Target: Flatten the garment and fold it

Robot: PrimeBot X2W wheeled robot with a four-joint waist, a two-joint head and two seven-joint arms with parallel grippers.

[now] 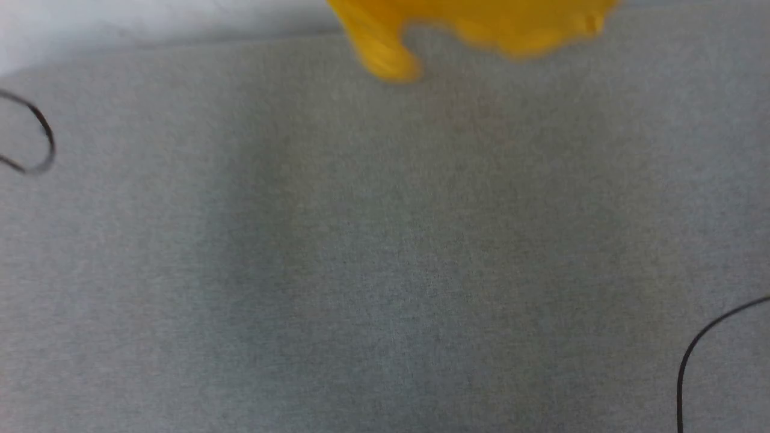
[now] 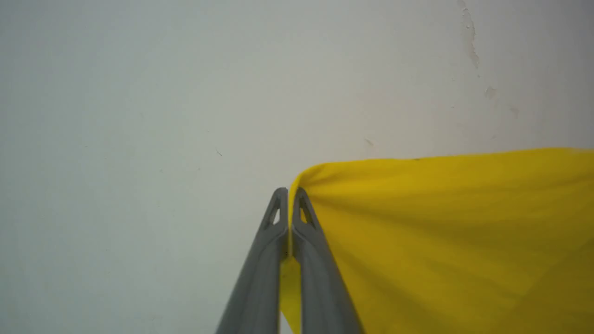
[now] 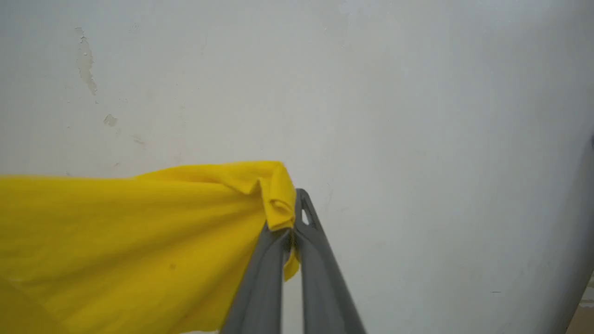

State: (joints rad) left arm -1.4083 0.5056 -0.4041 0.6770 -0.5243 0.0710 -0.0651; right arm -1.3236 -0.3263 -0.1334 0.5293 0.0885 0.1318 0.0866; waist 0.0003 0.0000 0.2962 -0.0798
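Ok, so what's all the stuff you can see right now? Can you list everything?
garment: one, bright yellow, over the far part of the table, stretched between the two grippers in front of the wall
table: one, grey with a cloth-like top, under the garment
cables: two, thin and black, one at the table's left edge, one at its lower right
wall: one, white with a few peeling marks, behind the garment
left gripper: one, dark grey, shut on one edge of the garment
right gripper: one, dark grey, shut on a bunched edge of the garment
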